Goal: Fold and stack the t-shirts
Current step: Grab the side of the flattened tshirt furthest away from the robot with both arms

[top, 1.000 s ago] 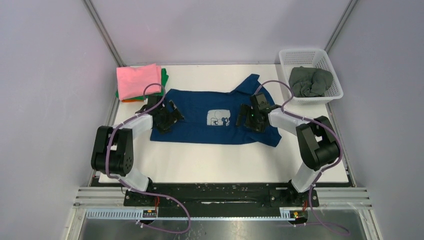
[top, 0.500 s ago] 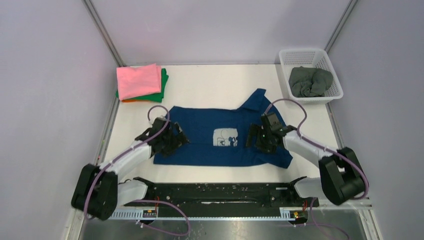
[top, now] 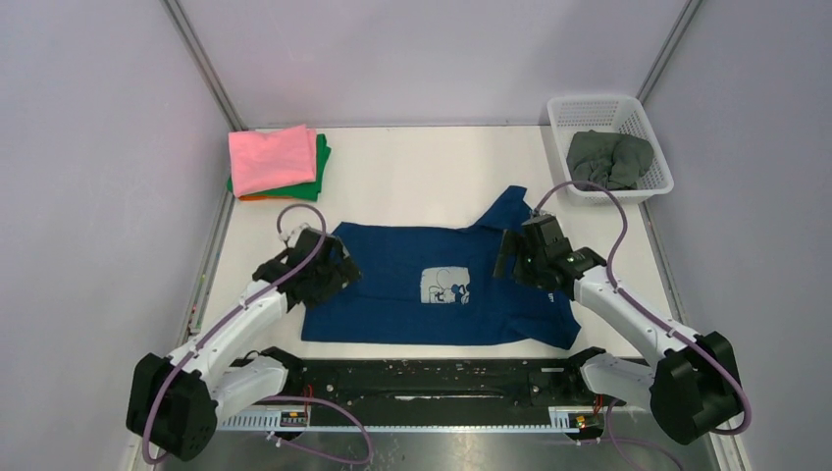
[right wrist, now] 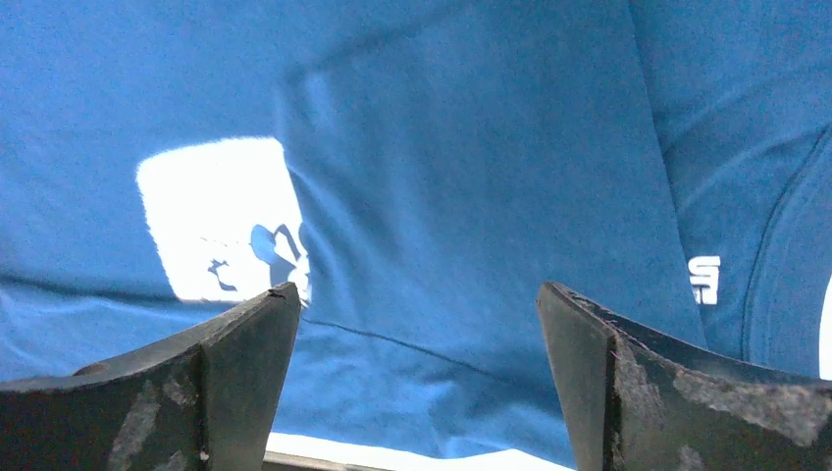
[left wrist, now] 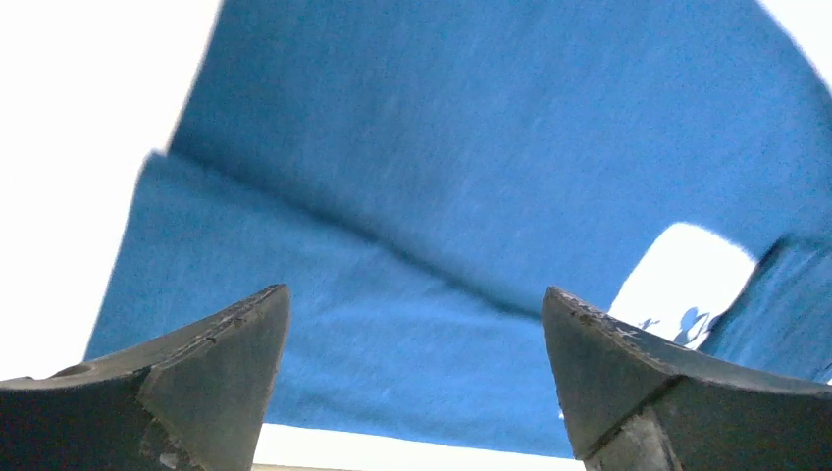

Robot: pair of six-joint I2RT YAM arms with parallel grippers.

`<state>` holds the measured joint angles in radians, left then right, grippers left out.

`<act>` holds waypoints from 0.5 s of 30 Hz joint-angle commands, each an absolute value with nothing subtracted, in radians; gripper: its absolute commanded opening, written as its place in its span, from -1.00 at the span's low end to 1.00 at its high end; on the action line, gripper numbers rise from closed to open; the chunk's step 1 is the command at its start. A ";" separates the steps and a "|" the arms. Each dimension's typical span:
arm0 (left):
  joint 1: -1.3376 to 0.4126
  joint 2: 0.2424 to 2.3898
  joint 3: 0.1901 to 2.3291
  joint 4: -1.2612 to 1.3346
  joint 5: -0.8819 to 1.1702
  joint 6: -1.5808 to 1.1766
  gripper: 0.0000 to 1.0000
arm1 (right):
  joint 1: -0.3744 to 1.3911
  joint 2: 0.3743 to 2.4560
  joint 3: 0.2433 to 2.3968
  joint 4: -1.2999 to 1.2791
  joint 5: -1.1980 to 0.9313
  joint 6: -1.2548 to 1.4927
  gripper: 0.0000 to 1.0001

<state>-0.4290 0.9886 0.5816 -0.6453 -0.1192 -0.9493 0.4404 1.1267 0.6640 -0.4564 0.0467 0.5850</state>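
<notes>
The navy blue t-shirt (top: 392, 289) lies spread flat near the table's front edge, its pale square print (top: 443, 287) facing up. My left gripper (top: 332, 275) is open over the shirt's left end; in the left wrist view (left wrist: 414, 294) blue cloth (left wrist: 442, 147), part of the print and some white table show around the spread jaws. My right gripper (top: 517, 261) is open over the shirt's right part; in the right wrist view (right wrist: 417, 289) the cloth (right wrist: 471, 177) and print (right wrist: 211, 211) lie under it. A folded pink shirt (top: 271, 157) lies on green (top: 321, 175) and orange (top: 257, 197) ones at the back left.
A white mesh basket (top: 651, 147) stands at the back right with a crumpled dark grey-green shirt (top: 608, 159) in it. A sleeve of the navy shirt (top: 507, 208) points towards the back. Grey walls close in the table on both sides.
The navy shirt has slid from mid-table towards the front edge, and both grippers came back with it. The arms are now raised a little.
</notes>
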 commanded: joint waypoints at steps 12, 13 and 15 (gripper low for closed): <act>-0.133 1.571 1.048 -0.502 -0.169 -0.715 0.97 | 0.402 1.198 0.749 -0.344 0.119 0.556 0.99; -0.128 1.616 1.083 -0.506 -0.144 -0.701 0.97 | 0.401 1.203 0.749 -0.343 0.117 0.552 0.99; -0.121 1.692 1.157 -0.508 -0.097 -0.669 0.96 | 0.399 1.214 0.753 -0.342 0.112 0.548 0.99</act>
<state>-0.1368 1.5909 1.0164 -0.5526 -0.1886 -0.7555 0.4091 1.1973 0.7479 -0.3603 0.0853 0.5762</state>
